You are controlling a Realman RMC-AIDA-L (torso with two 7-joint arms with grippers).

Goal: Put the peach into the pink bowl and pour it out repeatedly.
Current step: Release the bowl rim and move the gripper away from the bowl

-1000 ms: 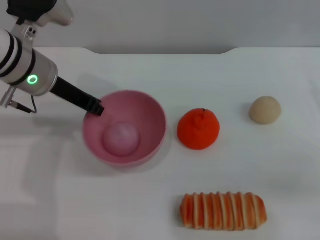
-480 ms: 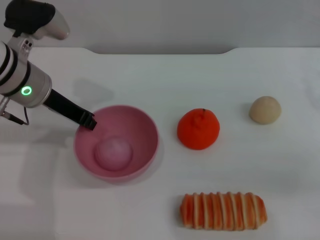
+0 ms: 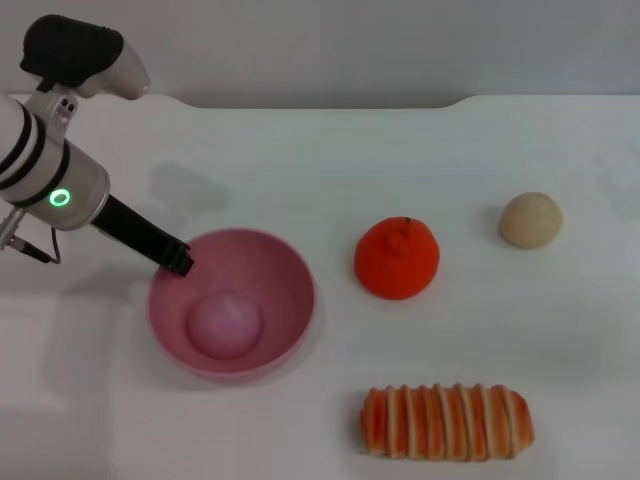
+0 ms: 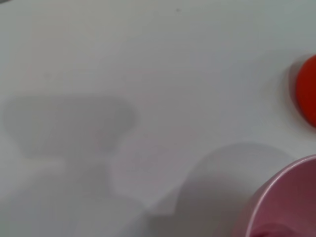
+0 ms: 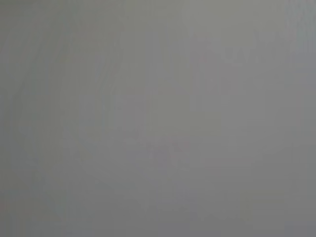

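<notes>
The pink bowl [image 3: 285, 275] stands upright on the white table, left of centre in the head view. Inside it, on the bottom, lies the pale-pink peach [image 3: 224, 323]. My left gripper [image 3: 179, 261] reaches in from the left and is shut on the bowl's far-left rim. In the left wrist view only a piece of the pink bowl [image 4: 284, 197] shows at a corner, and my own fingers do not show there. The right gripper is out of view; the right wrist view is a blank grey.
An orange-red fruit [image 3: 397, 258] with a stem sits just right of the bowl, and its edge [image 4: 309, 96] shows in the left wrist view. A beige ball [image 3: 530, 219] lies at the far right. A striped bread roll [image 3: 447, 421] lies near the front edge.
The left gripper has drawn the bowl to the left and toward the front. The peach stayed inside it.
</notes>
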